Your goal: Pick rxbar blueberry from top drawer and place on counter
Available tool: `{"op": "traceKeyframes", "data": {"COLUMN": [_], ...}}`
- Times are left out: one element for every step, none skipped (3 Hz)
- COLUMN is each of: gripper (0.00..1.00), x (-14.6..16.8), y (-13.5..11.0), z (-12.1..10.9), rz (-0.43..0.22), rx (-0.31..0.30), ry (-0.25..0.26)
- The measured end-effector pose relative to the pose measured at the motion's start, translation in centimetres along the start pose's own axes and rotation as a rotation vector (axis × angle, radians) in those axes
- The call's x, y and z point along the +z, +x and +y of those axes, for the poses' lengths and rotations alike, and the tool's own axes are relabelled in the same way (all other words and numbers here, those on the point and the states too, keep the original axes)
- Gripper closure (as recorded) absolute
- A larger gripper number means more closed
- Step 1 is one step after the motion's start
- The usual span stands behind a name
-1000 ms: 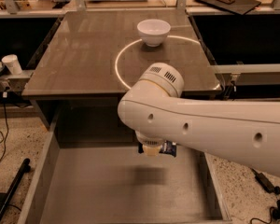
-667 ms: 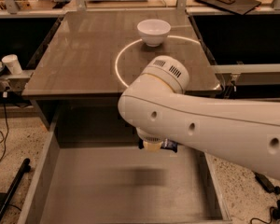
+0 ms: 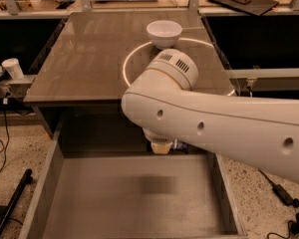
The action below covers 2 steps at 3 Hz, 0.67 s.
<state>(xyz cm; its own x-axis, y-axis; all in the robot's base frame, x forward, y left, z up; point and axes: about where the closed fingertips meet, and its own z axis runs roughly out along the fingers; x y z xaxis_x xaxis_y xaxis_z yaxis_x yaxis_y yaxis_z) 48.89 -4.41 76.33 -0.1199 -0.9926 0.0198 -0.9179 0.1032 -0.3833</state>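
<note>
**Robot arm over an open drawer, snack bar barely in view**

A thick white robot arm (image 3: 214, 123) reaches in from the right across the open top drawer (image 3: 89, 198) — a wide, shallow grey box with a plain flat bottom and low straight walls. The gripper (image 3: 161, 146) sits under the arm's rounded wrist at the drawer's far edge and is mostly hidden. It is clenched. Just right of it shows a sliver of dark blue wrapper: the rxbar blueberry (image 3: 181, 145), close against the gripper. The bar is held. Beyond lies the counter (image 3: 84, 59), glossy brown-grey and crossed by a thin bright arc (image 3: 125, 68). A smooth white bowl (image 3: 164, 33) stands at its far side.

The risks here are a judgement. The slick, flat wrapper could slip from a shallow grip — or the bar could catch the counter's near lip on the way up. A wide swing over the counter might nudge the bowl.
</note>
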Motion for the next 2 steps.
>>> {"op": "traceKeyframes", "data": {"gripper": [1.0, 1.0], "x": [-0.2, 0.1], "y": [0.5, 4.3], "z": [-2.7, -5.8], "rz": [0.051, 0.116], "rx": [-0.037, -0.045], "ry": [0.025, 0.013]}}
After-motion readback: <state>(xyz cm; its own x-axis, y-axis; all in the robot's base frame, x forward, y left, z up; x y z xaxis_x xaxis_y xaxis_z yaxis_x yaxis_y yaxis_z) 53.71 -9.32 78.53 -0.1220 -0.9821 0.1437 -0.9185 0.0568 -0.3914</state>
